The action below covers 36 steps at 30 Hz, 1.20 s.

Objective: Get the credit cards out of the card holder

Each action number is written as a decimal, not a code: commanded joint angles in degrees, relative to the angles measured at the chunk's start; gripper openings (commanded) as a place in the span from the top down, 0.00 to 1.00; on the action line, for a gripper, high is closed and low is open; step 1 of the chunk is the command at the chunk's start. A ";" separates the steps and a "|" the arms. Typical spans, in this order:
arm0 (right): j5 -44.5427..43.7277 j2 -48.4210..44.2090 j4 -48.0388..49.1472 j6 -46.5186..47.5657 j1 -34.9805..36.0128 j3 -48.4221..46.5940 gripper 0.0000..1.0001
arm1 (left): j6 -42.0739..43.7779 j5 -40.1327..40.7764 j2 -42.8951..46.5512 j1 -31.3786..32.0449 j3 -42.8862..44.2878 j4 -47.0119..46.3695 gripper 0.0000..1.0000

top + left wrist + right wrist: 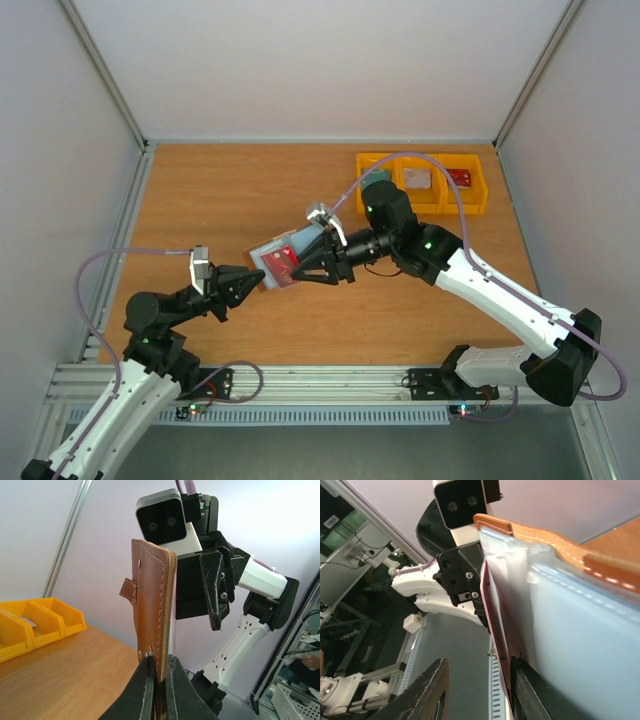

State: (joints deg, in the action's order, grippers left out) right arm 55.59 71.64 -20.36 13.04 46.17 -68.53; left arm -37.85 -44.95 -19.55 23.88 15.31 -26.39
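Well, two cards [418,179] in bins [430,207]; my left fingers [146,682] clamp the card holder [152,600], open right fingers [427,690] straddle a red card [496,625].

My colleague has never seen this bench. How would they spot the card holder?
Start at the wooden table and look over its middle. There the left gripper pinches the card holder by one edge, off the surface. It is the only brown leather thing, with a small snap tab, unlike the yellow bins at the far right.
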 commanded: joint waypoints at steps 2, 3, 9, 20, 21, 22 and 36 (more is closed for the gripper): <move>-4.20 -0.78 -0.60 -0.19 -0.29 0.51 0.72 | 0.93 0.48 0.43 0.12 0.84 -3.27 1.00; -4.54 -0.56 -0.65 -0.35 -0.29 0.51 0.77 | 0.93 0.42 0.37 0.14 0.86 -3.23 1.00; -4.07 -1.24 0.21 -0.38 -0.29 0.76 0.84 | 0.93 0.26 0.46 0.25 0.73 -2.97 1.00; -5.19 -1.32 -0.92 0.15 -0.27 0.14 0.93 | 1.13 0.57 0.85 0.37 0.21 -3.23 1.00; -5.27 -1.40 -1.14 0.33 -0.29 0.20 0.93 | 1.03 0.54 1.03 0.38 0.12 -3.05 1.00; -5.51 -1.49 -1.64 0.66 -0.29 0.15 0.93 | 1.02 0.59 1.25 0.38 0.08 -2.78 1.00; -6.72 -2.37 -6.55 3.79 -0.29 -1.29 0.86 | 1.02 0.44 0.93 0.47 0.11 -2.65 1.00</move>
State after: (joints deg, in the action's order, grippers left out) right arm 49.71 70.54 -24.56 14.85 46.17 -68.16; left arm -37.67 -44.58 -19.42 24.14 15.31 -25.96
